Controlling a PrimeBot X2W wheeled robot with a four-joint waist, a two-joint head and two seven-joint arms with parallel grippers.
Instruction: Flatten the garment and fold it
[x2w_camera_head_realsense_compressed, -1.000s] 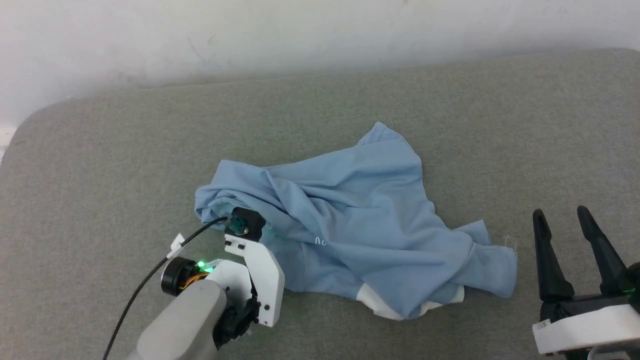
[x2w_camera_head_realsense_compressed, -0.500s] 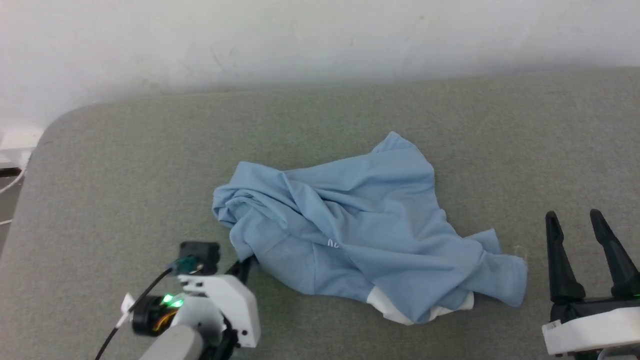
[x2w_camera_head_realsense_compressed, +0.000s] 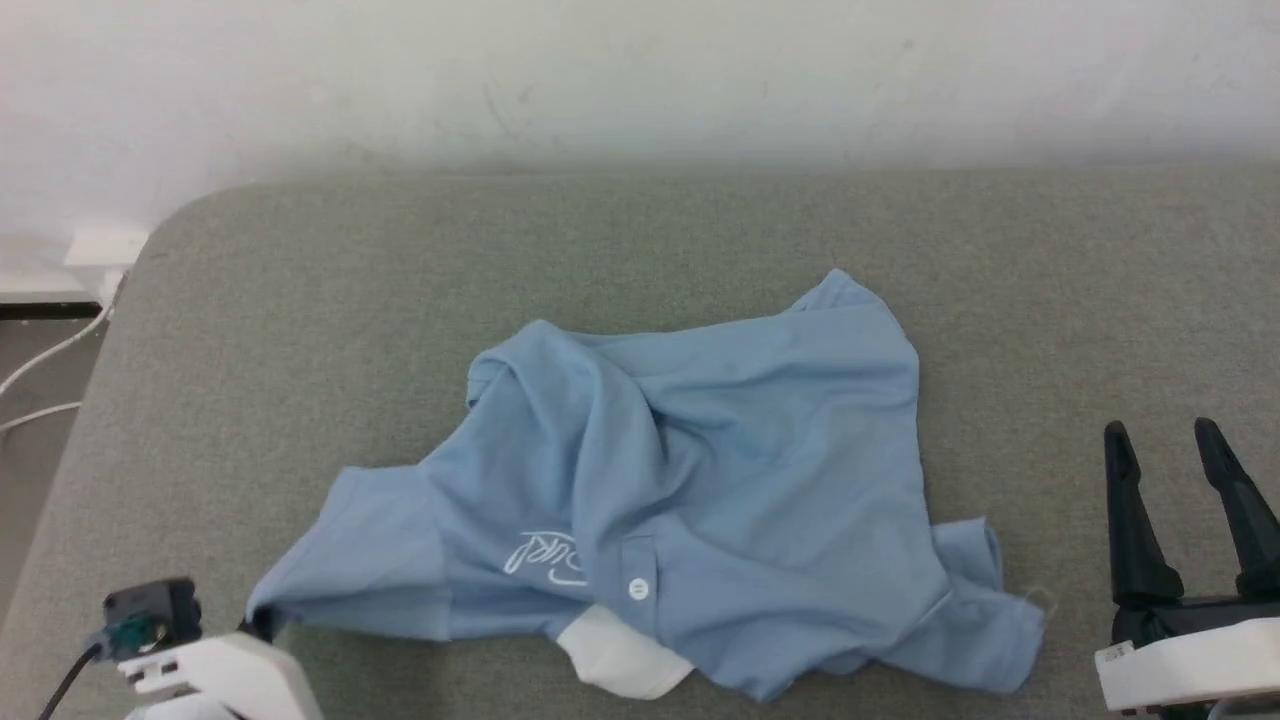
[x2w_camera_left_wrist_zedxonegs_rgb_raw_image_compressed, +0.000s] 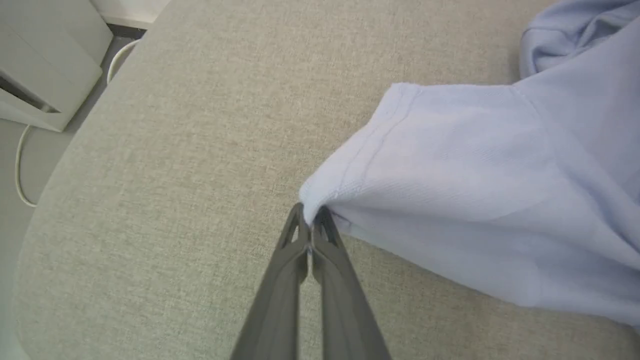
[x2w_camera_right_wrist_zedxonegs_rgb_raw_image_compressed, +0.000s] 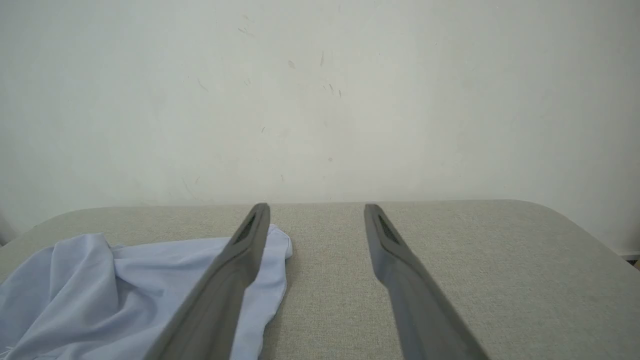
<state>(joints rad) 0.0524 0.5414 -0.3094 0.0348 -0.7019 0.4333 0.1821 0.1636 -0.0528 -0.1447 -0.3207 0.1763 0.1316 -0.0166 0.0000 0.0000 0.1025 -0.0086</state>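
Step in hand: flattening. No fold is begun.

Position: the garment (x2w_camera_head_realsense_compressed: 700, 480) lies crumpled, front up, mid-bench on the grey fabric-covered bench (x2w_camera_head_realsense_compressed: 300, 300).

Pincer state:
- The left pincer (x2w_camera_left_wrist_zedxonegs_rgb_raw_image_compressed: 311, 215) is pressed together on the hem corner of one sleeve (x2w_camera_left_wrist_zedxonegs_rgb_raw_image_compressed: 425, 165). That sleeve is drawn out flat toward the bench's left edge.
- The right pincer (x2w_camera_head_realsense_compressed: 1160, 430) is spread and holds nothing. It stands apart from the cloth, at its right.

Next move, as judged: the right pincer needs to pinch the bunched cloth at the garment's near right end and draw it outward, against the left hold, so that the body ridges pull flat.

Count:
- garment: one
- button (x2w_camera_head_realsense_compressed: 638, 589): one visible
- script logo (x2w_camera_head_realsense_compressed: 548, 552): one
- white collar part (x2w_camera_head_realsense_compressed: 620, 660): one
- pincers: two
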